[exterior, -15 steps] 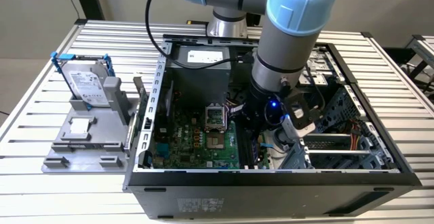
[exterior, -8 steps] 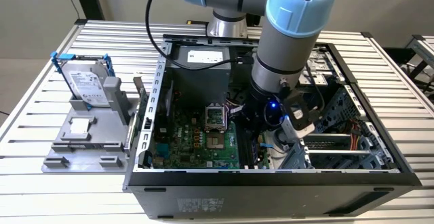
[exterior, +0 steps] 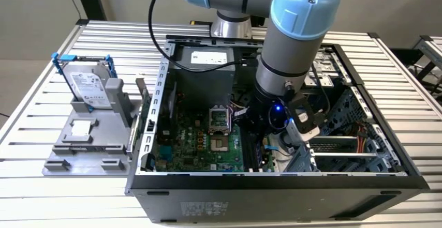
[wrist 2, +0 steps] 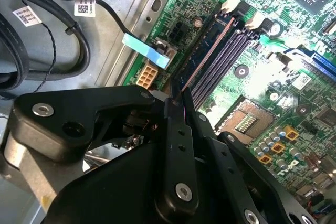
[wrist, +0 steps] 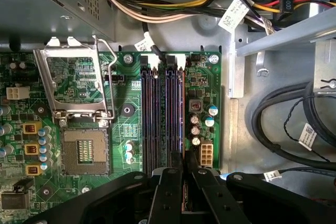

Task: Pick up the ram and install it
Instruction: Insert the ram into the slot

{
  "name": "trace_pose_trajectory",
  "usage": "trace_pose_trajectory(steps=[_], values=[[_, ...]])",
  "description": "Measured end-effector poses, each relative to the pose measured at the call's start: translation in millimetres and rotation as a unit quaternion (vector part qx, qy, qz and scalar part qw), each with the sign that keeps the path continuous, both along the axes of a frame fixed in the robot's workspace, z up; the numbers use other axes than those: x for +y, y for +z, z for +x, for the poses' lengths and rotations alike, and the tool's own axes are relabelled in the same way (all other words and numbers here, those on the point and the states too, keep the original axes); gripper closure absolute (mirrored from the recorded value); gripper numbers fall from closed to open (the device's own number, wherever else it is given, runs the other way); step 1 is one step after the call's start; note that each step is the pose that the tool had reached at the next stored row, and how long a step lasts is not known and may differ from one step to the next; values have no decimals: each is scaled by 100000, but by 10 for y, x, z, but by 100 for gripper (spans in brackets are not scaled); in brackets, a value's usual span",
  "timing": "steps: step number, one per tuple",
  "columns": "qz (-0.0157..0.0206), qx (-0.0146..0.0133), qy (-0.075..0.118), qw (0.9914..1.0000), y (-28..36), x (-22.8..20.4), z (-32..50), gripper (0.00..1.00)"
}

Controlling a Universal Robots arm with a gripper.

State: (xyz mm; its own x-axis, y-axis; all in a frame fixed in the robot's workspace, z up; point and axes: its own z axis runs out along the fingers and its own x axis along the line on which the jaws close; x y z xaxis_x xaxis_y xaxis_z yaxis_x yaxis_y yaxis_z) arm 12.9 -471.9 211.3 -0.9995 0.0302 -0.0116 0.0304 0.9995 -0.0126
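My gripper reaches down inside the open computer case, over the motherboard's long black memory slots. In both wrist views the two black fingers stand close together, shut on the ram, a thin board seen edge-on. The ram runs lengthwise from the gripper along the outermost slot, on the side nearest the white power connector. In the first wrist view the ram shows as a narrow sliver between the fingertips of the gripper. I cannot tell whether it sits in the slot or just above it.
The CPU socket with its raised metal frame lies beside the slots. Black cables and a wire bundle run along the case floor. In the exterior view a hard drive in a blue bracket stands on a grey fixture at the left.
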Motion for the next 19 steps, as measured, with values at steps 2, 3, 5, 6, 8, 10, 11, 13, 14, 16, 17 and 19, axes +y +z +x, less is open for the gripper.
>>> trace_pose_trajectory(steps=[2,3,5,6,8,10,11,13,14,16,17,19], values=[[6,9,-1,100000,-1,0,0,100],[8,14,-2,100000,-1,0,0,100],[7,29,-1,100000,-1,0,0,100],[7,33,-2,100000,-1,0,0,100],[6,48,-1,100000,-1,0,0,100],[-17,61,-1,100000,0,-1,0,100],[-14,69,-2,100000,0,-1,0,0],[2,81,0,100000,0,0,0,0],[13,90,-7,100000,0,0,0,0],[72,98,-120,100000,58,0,0,0],[69,103,-205,100000,104,0,0,0],[73,105,-247,100000,194,0,0,0]])
